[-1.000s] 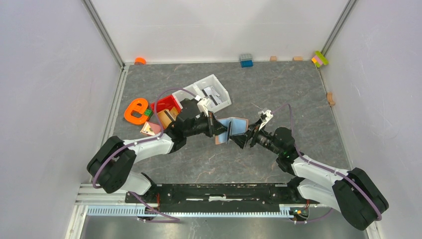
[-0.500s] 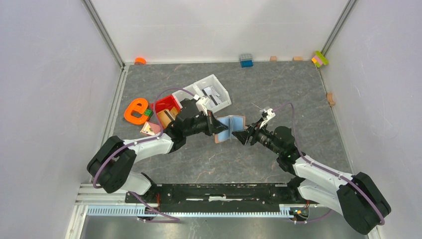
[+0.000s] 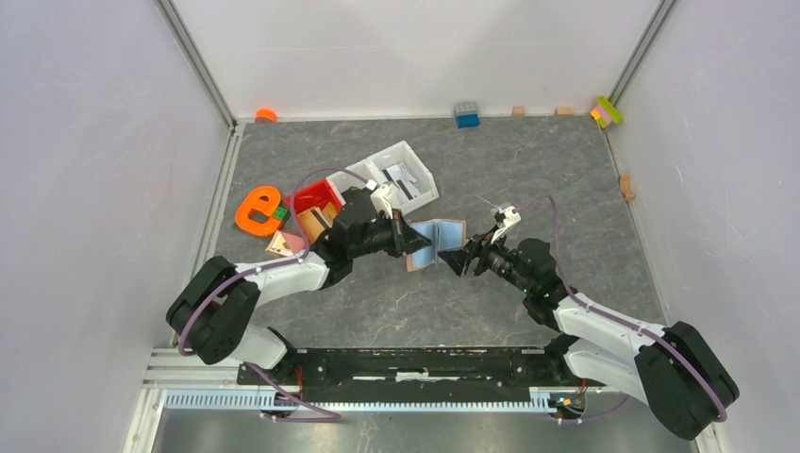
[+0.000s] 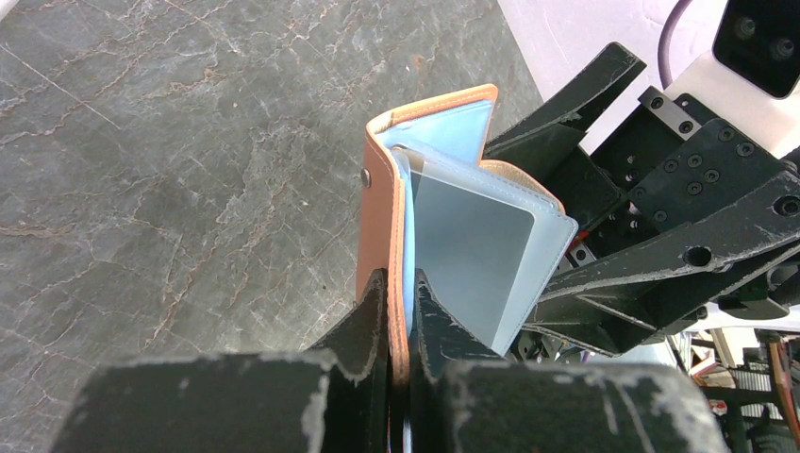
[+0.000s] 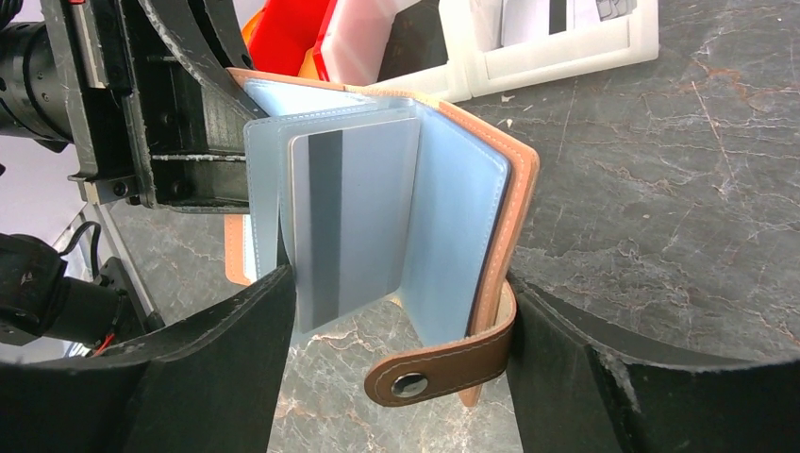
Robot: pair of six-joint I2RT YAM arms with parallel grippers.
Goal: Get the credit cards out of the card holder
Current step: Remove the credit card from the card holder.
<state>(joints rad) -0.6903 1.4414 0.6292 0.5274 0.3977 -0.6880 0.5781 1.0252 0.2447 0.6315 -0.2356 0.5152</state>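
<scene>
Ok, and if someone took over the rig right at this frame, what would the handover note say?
Left gripper: shut on the card holder by its brown cover, holding it open.
Right gripper: open, fingers either side of the holder, gripping nothing.
A pale grey credit card with a dark stripe sits in a clear sleeve.
Done: holder opened.
Left: pull that card out; other cards cannot be seen.

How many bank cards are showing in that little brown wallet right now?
1: a grey card with a dark stripe, standing among the pale sleeves of the open brown wallet that the left tool pinches by one cover. More may be hidden in other sleeves.
</scene>
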